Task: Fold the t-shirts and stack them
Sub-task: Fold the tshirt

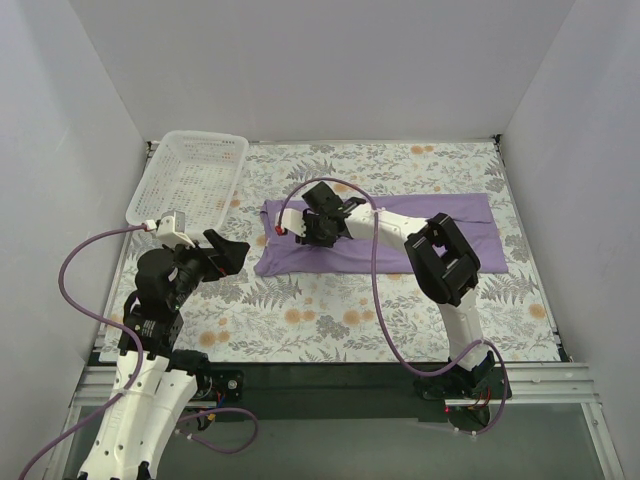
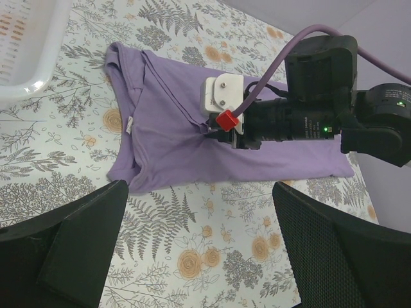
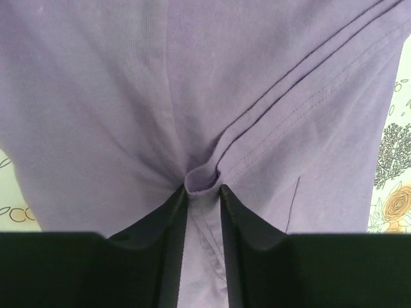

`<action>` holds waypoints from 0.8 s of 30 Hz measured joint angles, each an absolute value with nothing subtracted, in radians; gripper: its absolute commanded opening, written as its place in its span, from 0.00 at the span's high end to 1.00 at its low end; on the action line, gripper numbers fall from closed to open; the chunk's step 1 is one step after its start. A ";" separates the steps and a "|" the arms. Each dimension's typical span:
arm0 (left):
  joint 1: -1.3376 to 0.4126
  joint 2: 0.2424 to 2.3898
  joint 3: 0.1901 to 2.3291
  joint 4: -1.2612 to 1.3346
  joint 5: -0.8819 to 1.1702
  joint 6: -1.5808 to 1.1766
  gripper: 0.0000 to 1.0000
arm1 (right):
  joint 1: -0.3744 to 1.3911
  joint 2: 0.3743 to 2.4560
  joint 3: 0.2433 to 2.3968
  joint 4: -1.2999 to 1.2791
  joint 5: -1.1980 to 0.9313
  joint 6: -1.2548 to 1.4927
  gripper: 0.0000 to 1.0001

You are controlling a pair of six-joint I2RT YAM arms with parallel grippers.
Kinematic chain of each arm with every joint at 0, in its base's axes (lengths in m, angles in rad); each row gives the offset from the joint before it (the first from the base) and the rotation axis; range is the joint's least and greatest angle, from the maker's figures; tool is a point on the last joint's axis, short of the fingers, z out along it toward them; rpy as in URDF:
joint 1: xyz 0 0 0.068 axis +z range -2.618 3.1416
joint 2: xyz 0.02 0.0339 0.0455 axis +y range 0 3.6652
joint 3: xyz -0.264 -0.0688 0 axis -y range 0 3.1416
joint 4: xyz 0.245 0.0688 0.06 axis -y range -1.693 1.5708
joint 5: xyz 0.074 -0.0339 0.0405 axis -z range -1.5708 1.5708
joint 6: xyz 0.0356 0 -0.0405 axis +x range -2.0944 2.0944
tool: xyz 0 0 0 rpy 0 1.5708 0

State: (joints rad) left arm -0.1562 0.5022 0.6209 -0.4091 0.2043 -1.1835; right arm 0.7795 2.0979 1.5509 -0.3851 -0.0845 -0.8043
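Observation:
A lavender t-shirt (image 1: 470,240) lies flattened across the back of the floral table, collar end to the left. In the left wrist view the t-shirt (image 2: 164,144) shows its small white neck label (image 2: 129,125). My right gripper (image 1: 305,232) reaches down onto the shirt's left part. In its own view the right gripper (image 3: 203,189) is closing on a raised fold of the t-shirt (image 3: 96,96) beside a stitched hem. My left gripper (image 1: 232,252) hovers open near the shirt's left edge. In its own view the left gripper (image 2: 199,250) has only tablecloth between its fingers.
A white mesh basket (image 1: 160,185) stands tilted at the back left, its rim (image 2: 38,58) in the corner of the left wrist view. The right arm's purple cable (image 1: 375,300) loops over the table's middle. Grey walls enclose the table on three sides.

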 measured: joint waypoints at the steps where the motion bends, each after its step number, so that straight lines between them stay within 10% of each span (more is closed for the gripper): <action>1: -0.156 0.502 0.621 -0.409 0.204 -1.184 0.05 | 0.780 2.099 1.553 -0.386 -0.081 -0.799 0.71; 12: -0.156 0.502 0.620 -0.409 0.205 -1.184 0.05 | 0.780 2.101 1.576 -0.382 -0.047 -0.781 0.81; 15: -0.156 0.502 0.620 -0.409 0.205 -1.184 0.05 | 0.780 2.101 1.576 -0.382 -0.047 -0.781 0.99; 24: -0.156 0.502 0.616 -0.409 0.205 -1.184 0.05 | 0.762 2.101 1.576 -0.360 -0.008 -0.719 0.99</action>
State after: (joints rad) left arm -0.1562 0.5018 0.6159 -0.4091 0.2047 -1.1835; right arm 0.7620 2.1010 1.5764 -0.3599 -0.0078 -0.7193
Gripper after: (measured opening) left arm 0.947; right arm 0.031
